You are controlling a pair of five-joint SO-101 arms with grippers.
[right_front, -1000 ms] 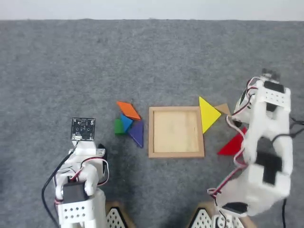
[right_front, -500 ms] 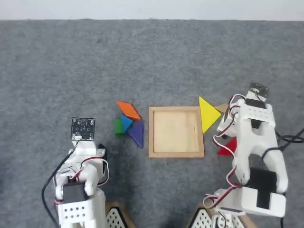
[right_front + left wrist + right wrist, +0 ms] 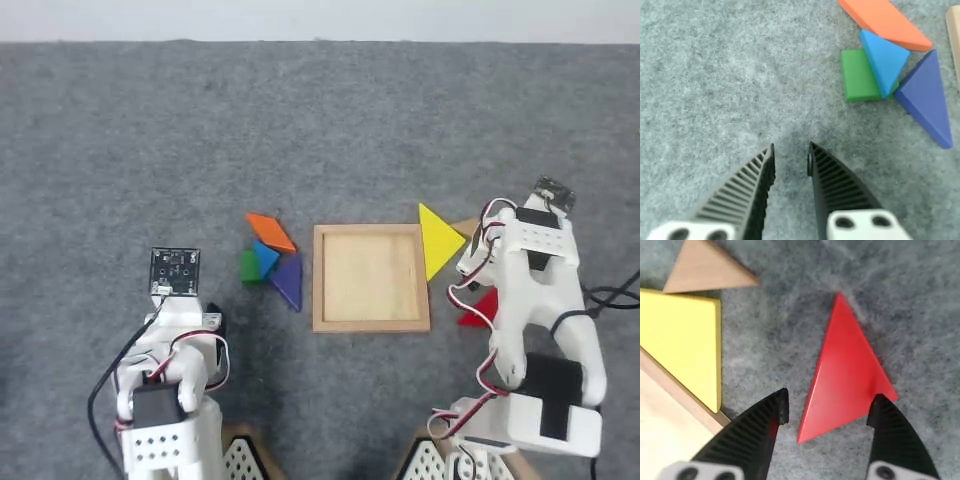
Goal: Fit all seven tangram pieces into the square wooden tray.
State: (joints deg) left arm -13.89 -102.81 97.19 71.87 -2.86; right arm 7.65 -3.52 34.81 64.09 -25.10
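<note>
Red triangle (image 3: 845,375), beside the wooden tray (image 3: 371,318) toward the right edge of the table (image 3: 120,130), sits between the wide-spread jaws of the right gripper (image 3: 831,399); the left gripper (image 3: 790,152) hangs narrowly parted.

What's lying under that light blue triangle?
A green block: the light blue triangle lies over one side of it. That covered part of the green block is hidden, so its full shape cannot be told.
</note>
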